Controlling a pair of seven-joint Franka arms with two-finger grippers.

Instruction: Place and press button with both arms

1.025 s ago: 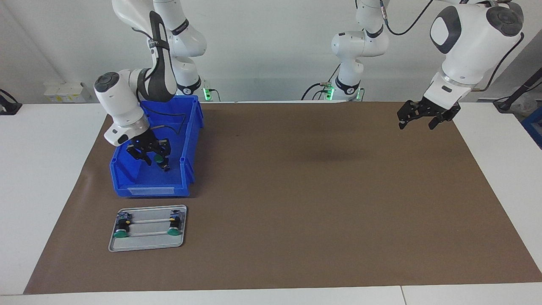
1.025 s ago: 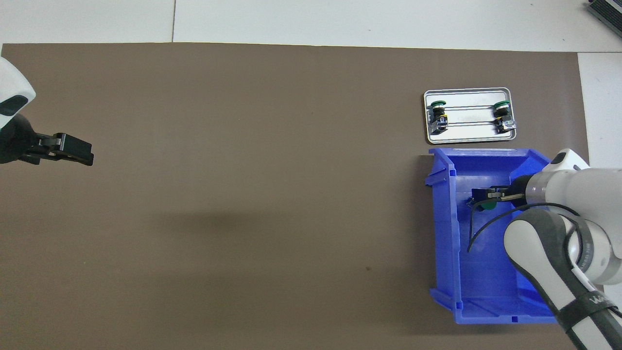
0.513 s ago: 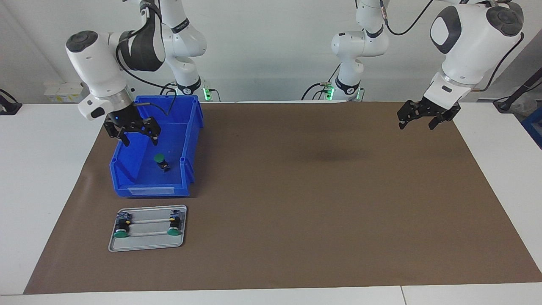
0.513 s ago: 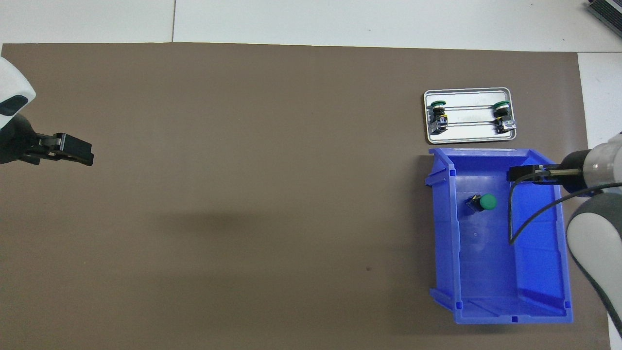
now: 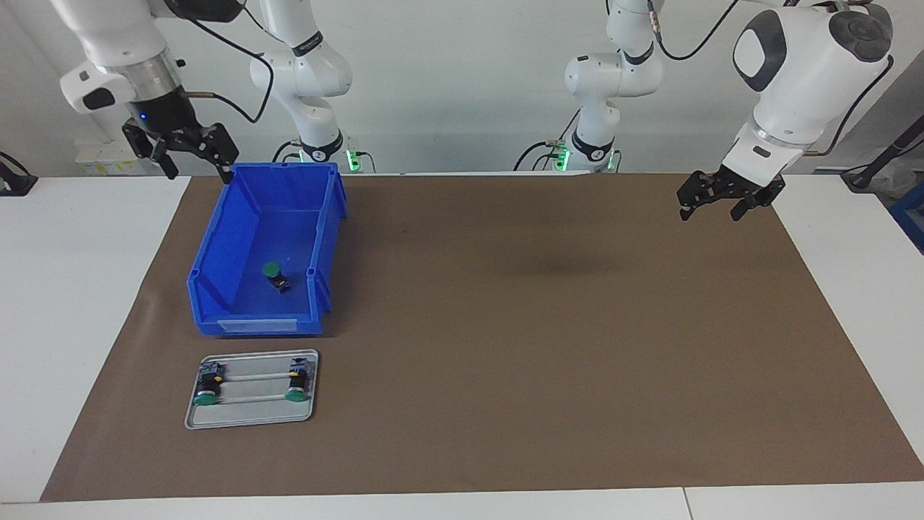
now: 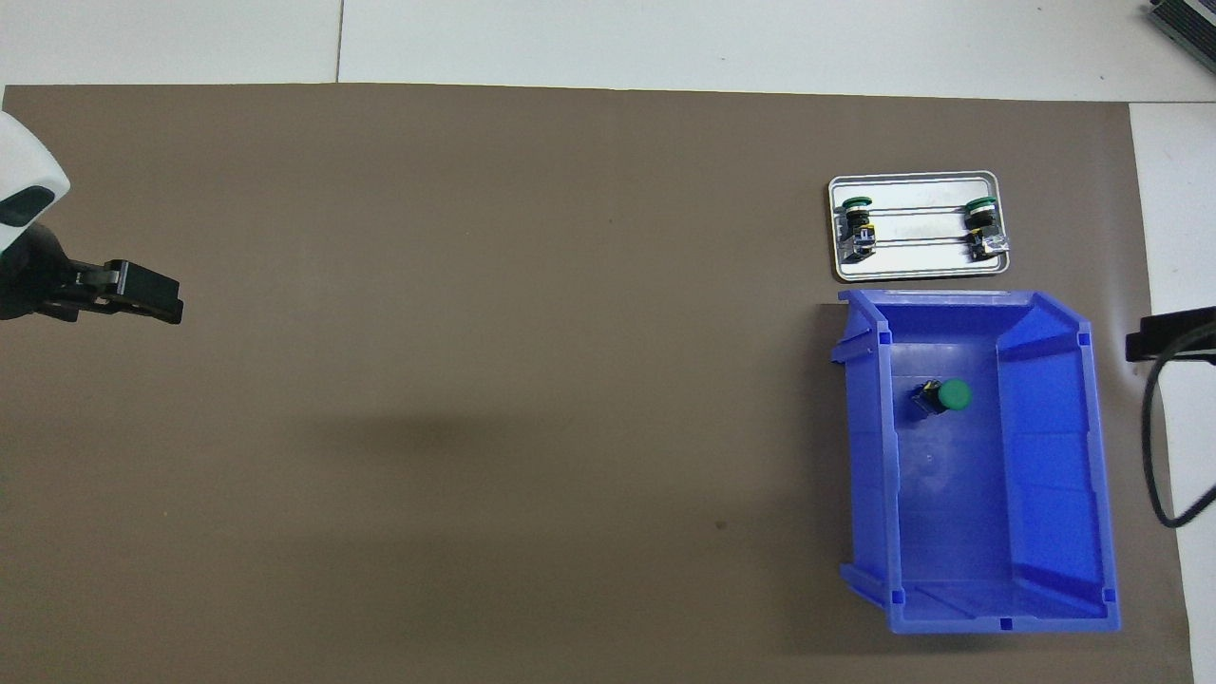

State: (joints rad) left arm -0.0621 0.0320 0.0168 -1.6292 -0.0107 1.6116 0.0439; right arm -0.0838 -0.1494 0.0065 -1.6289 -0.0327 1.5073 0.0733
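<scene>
One button, with a green cap, lies tilted on the floor of the blue bin, apart from both grippers; it also shows in the overhead view. My right gripper is open and empty. It is raised high over the table beside the bin's wall at the right arm's end, and only its tip shows in the overhead view. My left gripper is open and empty; it waits in the air over the mat's edge at the left arm's end, seen in the overhead view.
A small metal tray lies farther from the robots than the bin and holds two more green buttons on its rails; tray also shows overhead. A brown mat covers the table.
My right gripper let go of the button in the bin, then rose out and away toward the right arm's end. The button stays on the bin floor. The left arm has not moved.
</scene>
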